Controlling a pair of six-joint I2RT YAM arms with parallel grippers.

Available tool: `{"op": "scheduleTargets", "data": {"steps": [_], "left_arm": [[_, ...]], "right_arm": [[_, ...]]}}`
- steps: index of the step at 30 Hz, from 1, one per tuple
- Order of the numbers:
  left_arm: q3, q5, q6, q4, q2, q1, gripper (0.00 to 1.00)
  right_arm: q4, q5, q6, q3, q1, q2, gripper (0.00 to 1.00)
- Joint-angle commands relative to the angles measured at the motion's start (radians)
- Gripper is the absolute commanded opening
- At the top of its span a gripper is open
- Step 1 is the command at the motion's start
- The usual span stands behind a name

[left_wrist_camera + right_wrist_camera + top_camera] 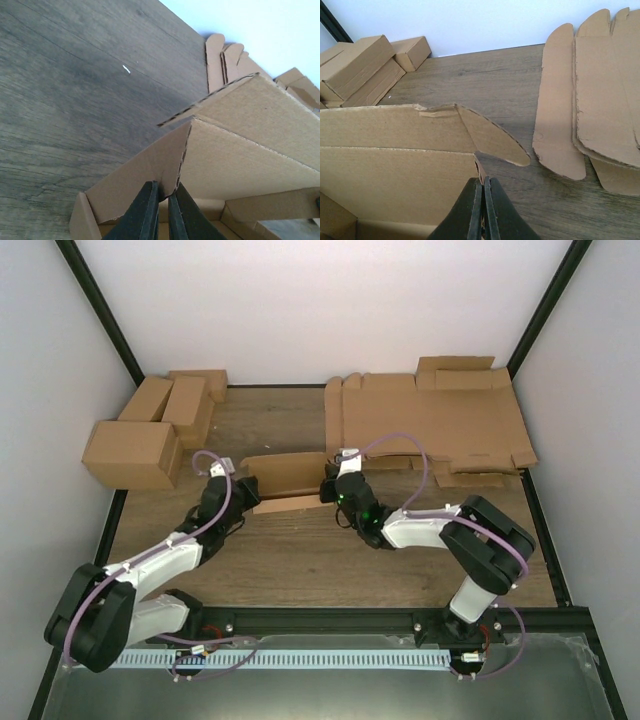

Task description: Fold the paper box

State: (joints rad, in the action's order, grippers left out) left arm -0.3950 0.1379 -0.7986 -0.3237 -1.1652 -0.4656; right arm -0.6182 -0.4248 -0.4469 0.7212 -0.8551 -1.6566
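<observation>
**Two robot grippers at either end of a half-folded cardboard box**

The paper box (pixel 287 478) sits on a wooden table (pixel 300 550), partly assembled. Its long back wall stands up and a low strip of cardboard lies along its near side. It is plain brown and unprinted.

The left gripper (pixel 238 486) is at the box's left end. In its wrist view (pixel 166 189) the two dark fingers (pixel 145 212) are closed down to a narrow slit. The lower corner of an upright end flap of the box (pixel 240 150) drops into that slit, so the flap is pinched between them.

The right gripper (pixel 332 486) is at the box's right end. In its wrist view (pixel 482 181) the fingers are pressed fully together. Their tips meet the end edge of the box's standing wall (pixel 395 170) near its top corner, just below a rounded flap that leans outward. Whether any cardboard is caught between them cannot be told.

Behind the box and to its right lies a pile of flat sheets (pixel 440 425), their rounded flaps pointing away from the box. In the right wrist view the pile (pixel 605 110) is close beside the box but not touching it. Behind the box and to its left, well apart from it, is a cluster of finished boxes (pixel 150 435).
</observation>
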Motion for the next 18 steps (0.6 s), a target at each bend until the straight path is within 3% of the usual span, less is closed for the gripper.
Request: {"op": "scheduleTargets", "data": {"steps": [1,5,9,13,18], "left_arm": [[-0.085,-0.143,-0.022,0.193,0.019,-0.021,0.13],[-0.163,-0.143,0.040,0.418,0.067,-0.022,0.64],[-0.216,-0.109,0.080,0.637,0.227,-0.021,0.99],[-0.311,-0.024,0.144,0.852,0.352,-0.020,1.00],[-0.485,-0.066,0.386,1.000,0.314,-0.018,1.00]], "right_arm": [[0.015,0.062,0.028,-0.034,-0.038,0.031,0.01],[-0.012,0.068,0.066,-0.086,-0.038,0.053,0.01],[-0.021,0.073,0.090,-0.119,-0.038,0.054,0.01],[-0.072,0.101,0.137,-0.164,-0.038,0.071,0.01],[-0.090,0.204,0.244,-0.177,-0.038,0.078,0.01]]}}
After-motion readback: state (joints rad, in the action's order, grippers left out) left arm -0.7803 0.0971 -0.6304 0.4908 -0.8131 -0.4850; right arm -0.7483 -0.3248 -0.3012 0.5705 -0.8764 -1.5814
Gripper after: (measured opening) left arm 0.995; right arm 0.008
